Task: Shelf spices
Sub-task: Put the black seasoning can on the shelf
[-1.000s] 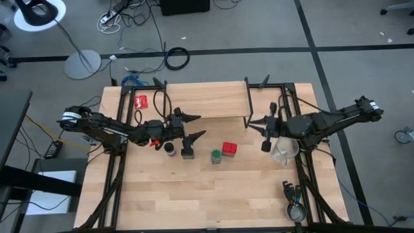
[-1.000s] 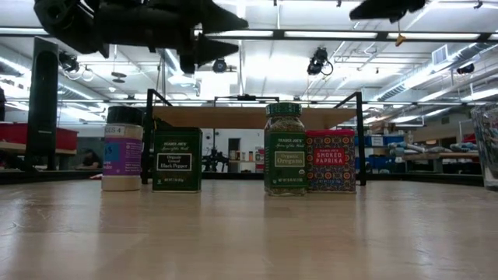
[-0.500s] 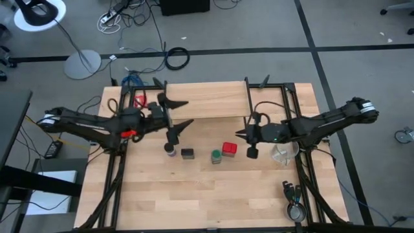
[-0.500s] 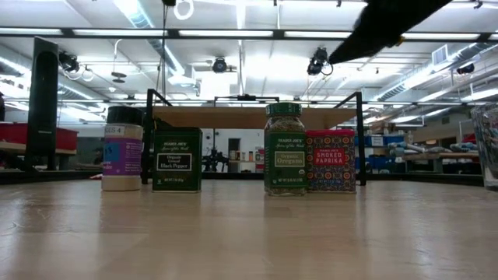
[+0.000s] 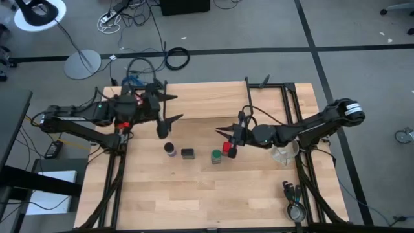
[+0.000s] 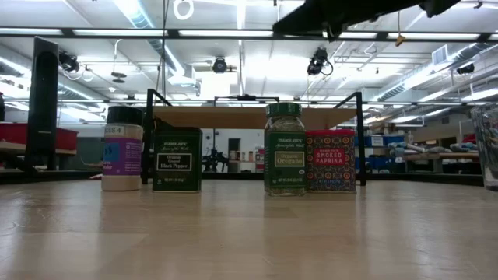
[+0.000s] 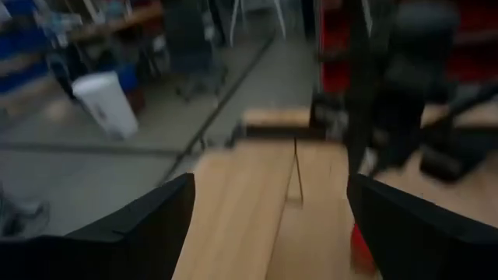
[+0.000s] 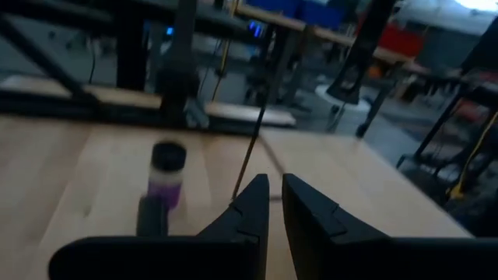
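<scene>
Red tin [image 5: 227,148] now under clenched right pincer [image 5: 226,137], left pincer [image 5: 167,109] spread, apparently withdrawn toward shelf [image 5: 206,100].

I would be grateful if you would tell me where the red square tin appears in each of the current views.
High view: the red square tin is rightmost in the row of spices, partly under the right claw.
Low view: rightmost of four, touching the green jar.
Left wrist view: only a blurred red patch at the edge; cannot tell.
Right wrist view: not in it.
Shared landmark: the green jar beside it.
</scene>
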Motion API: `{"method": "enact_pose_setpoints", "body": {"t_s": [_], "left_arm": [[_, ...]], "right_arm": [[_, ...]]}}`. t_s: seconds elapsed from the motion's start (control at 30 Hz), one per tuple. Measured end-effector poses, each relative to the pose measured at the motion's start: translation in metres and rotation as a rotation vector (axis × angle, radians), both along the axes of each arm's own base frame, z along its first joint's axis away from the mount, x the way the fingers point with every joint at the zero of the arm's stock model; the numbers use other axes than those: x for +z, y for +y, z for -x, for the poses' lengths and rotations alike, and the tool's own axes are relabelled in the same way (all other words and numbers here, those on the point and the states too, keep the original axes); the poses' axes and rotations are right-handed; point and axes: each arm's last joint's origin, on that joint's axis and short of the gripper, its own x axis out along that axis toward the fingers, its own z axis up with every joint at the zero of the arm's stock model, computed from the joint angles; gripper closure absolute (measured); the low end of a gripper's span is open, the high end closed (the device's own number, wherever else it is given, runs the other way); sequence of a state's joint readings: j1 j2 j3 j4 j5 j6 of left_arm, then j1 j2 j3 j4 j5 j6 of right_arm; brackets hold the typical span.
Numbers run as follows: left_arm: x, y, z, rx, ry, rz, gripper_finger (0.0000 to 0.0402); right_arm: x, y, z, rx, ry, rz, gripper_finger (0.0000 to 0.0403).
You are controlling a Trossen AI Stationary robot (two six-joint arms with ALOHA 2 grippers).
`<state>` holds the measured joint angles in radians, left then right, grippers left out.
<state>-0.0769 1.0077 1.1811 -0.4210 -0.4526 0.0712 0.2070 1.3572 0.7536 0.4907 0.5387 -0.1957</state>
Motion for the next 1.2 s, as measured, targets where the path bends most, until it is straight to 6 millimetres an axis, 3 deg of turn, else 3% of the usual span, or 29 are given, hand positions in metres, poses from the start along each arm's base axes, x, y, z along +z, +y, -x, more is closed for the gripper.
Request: {"method": "enact_pose_setpoints", "body": {"t_s": [0.3,0.77,1.07,1.2], "left_arm": [[-0.037,0.0,0.001,0.051,0.309,0.096,0.006],[-0.1,-0.007,-0.05,0.047,0.698,0.107,0.006],[-0.111,-0.024,-0.086,-0.035,0.575,0.092,0.006],[-0.109,-0.032,-0.089,-0.078,0.535,0.084,0.006]], "right_arm": [[0.019,-0.003,-0.001,-0.027,-0.165,0.079,0.0364],[0.047,0.003,0.019,-0.08,-0.225,0.221,0.0364],[0.063,0.009,0.047,-0.134,-0.153,0.264,0.0364],[0.073,0.013,0.065,-0.133,-0.149,0.256,0.0364]]}}
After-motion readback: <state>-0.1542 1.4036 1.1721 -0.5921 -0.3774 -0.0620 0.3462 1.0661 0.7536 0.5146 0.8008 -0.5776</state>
